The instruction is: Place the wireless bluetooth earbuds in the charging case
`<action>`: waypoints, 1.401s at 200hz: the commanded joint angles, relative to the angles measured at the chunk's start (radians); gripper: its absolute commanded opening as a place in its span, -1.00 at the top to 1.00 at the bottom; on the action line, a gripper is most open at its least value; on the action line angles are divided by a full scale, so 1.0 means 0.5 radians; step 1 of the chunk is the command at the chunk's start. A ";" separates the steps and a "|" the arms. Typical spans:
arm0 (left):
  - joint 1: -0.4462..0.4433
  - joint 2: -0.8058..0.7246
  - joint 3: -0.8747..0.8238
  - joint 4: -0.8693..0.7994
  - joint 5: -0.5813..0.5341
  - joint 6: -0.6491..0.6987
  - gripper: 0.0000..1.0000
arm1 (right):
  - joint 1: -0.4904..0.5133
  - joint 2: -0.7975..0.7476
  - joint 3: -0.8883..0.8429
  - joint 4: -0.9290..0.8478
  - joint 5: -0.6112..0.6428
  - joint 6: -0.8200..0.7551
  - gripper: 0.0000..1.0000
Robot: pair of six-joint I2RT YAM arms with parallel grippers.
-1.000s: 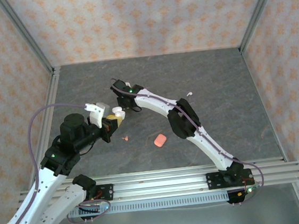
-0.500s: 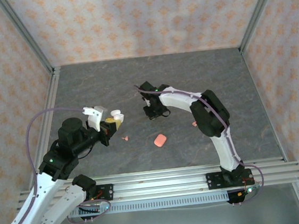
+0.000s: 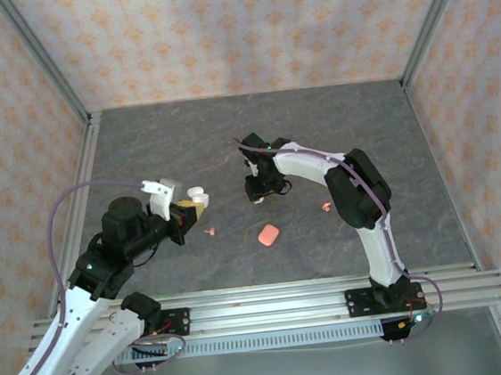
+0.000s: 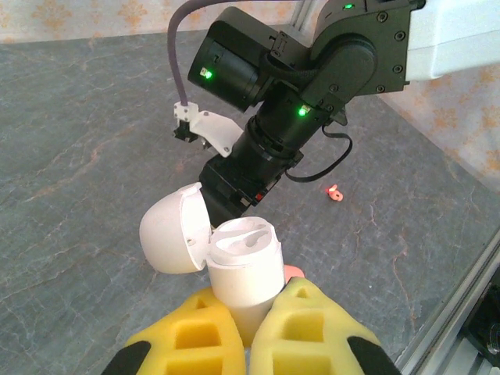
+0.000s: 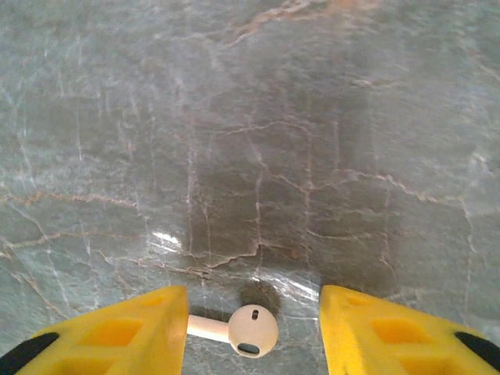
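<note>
My left gripper (image 4: 254,297) is shut on the white charging case (image 4: 244,269), held upright above the table with its lid (image 4: 173,230) swung open to the left. No earbud sits in either slot of the case. From above, the case (image 3: 196,196) hangs at the centre left. My right gripper (image 5: 251,308) stands open low over the table. A white earbud (image 5: 251,331) lies between its fingers, with its stem against the left finger (image 5: 148,328). In the top view the right gripper (image 3: 259,193) is right of the case, apart from it.
A closed coral-pink case (image 3: 268,234) lies on the stone-grey table near the front centre. One pink earbud (image 3: 209,232) rests below the held case, another (image 3: 326,205) beside the right arm's forearm. Patterned walls and metal rails enclose the table.
The right arm has pulled back from above the white case to the table's middle. Its jaws have opened around the white earbud. The left arm has held the case nearly still.
</note>
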 commanded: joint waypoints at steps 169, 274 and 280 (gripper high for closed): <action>-0.002 0.000 -0.051 0.316 0.719 0.560 1.00 | 0.023 -0.700 -0.861 0.681 -0.109 1.352 0.07; -0.002 -0.244 -0.420 0.986 0.080 0.270 1.00 | 0.272 -1.545 -0.965 1.205 -0.048 1.714 -0.34; -0.001 -0.220 -0.420 1.016 0.077 0.258 1.00 | 0.289 -1.571 -0.957 1.240 -0.040 1.751 -0.35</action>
